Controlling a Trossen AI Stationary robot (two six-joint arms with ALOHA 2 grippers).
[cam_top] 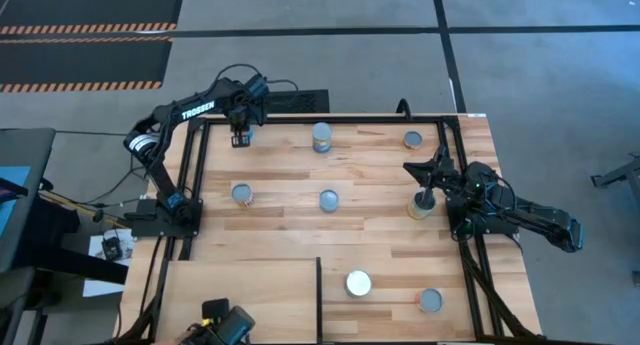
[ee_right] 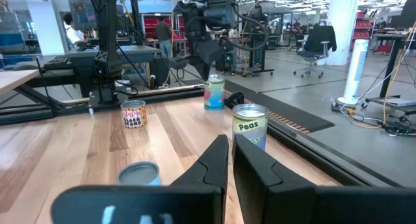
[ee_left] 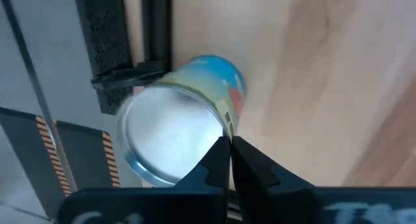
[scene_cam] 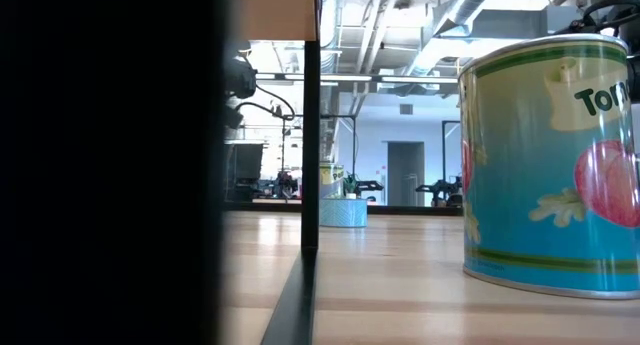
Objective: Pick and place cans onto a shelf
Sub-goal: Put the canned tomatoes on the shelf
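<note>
My left gripper (cam_top: 241,135) reaches to the table's back left corner, its fingers (ee_left: 218,160) shut with their tips pinching the rim of a tilted can (ee_left: 188,113) with a light blue label, holding it. My right gripper (cam_top: 425,193) is at the right side, over a can (cam_top: 420,208), its fingers (ee_right: 214,162) nearly together and holding nothing. Other cans stand at mid-left (cam_top: 242,193), at the centre (cam_top: 328,200), at the back (cam_top: 322,137) and back right (cam_top: 412,139). Two more, one white-topped (cam_top: 358,283) and one grey-topped (cam_top: 430,300), are at the front. The pale shelf (cam_top: 240,290) lies front left.
A black frame (cam_top: 470,275) runs round the table's edges. The shelf's thin dark edge (cam_top: 319,295) faces the front cans. In the low view a tomato-labelled can (scene_cam: 550,165) fills the right side. People and office chairs show in the room beyond.
</note>
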